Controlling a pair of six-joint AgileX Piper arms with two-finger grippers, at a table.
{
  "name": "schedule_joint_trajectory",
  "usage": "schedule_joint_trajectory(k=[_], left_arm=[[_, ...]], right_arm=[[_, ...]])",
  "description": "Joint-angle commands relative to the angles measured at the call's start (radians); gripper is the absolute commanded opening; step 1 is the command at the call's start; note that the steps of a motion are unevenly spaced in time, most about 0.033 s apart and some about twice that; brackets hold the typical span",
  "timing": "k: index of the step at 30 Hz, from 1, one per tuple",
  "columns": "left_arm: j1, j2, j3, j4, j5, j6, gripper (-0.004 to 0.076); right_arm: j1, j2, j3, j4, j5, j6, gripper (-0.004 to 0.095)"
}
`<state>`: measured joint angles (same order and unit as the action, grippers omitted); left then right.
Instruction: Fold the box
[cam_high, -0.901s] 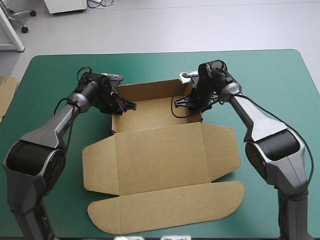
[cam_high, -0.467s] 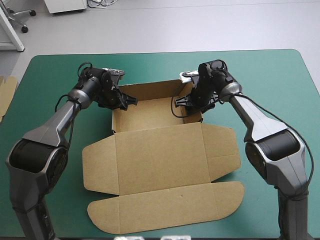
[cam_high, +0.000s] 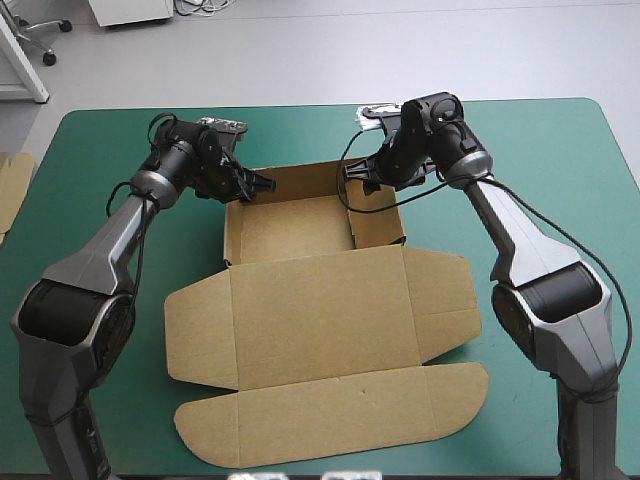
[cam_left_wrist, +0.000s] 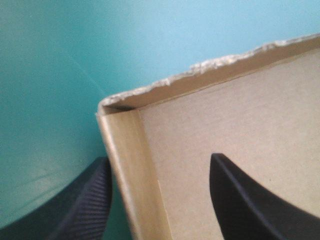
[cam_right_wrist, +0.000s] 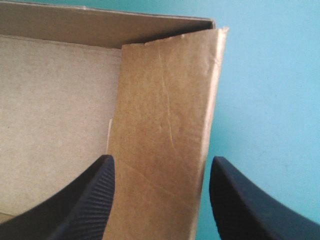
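The brown box (cam_high: 298, 226) lies mid-table as an open tray with raised walls, its lid (cam_high: 320, 312) flat toward the front edge. My left gripper (cam_high: 260, 184) hovers open at the tray's far left corner. In the left wrist view the left gripper (cam_left_wrist: 160, 159) straddles the left wall (cam_left_wrist: 131, 170), one finger outside and one inside. My right gripper (cam_high: 354, 171) is open above the far right corner. The right wrist view shows the right gripper (cam_right_wrist: 161, 158) with the right wall (cam_right_wrist: 167, 120) standing between its fingers, touched by neither.
The lid's side flaps (cam_high: 445, 300) and its long front flap (cam_high: 330, 415) lie spread on the teal-green cover (cam_high: 560, 170). An edge of more brown board (cam_high: 12, 185) shows at the table's left edge.
Both grippers have drawn back from the tray's side walls toward its far corners and risen a little. The right wall now stands upright without the right gripper on it.
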<state>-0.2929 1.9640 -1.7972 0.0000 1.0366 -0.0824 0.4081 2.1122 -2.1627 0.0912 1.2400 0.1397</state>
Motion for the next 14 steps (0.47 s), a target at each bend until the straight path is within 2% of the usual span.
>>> schedule_joint_trajectory(k=[1,6,14], left_arm=[[-0.004,-0.057,-0.064,-0.013,0.0,-0.003,0.0421],[-0.004,-0.094,-0.084,-0.016,0.01,0.032,0.0417],[-0.004,-0.241,-0.084,-0.045,0.014,0.118,0.0362]], right_arm=[[-0.013,-0.101,-0.039,-0.003,0.007,-0.006,0.0535],[-0.031,-0.171,-0.039,-0.031,0.008,-0.019,0.0535],[-0.032,-0.313,-0.035,-0.07,0.008,-0.057,0.0535]])
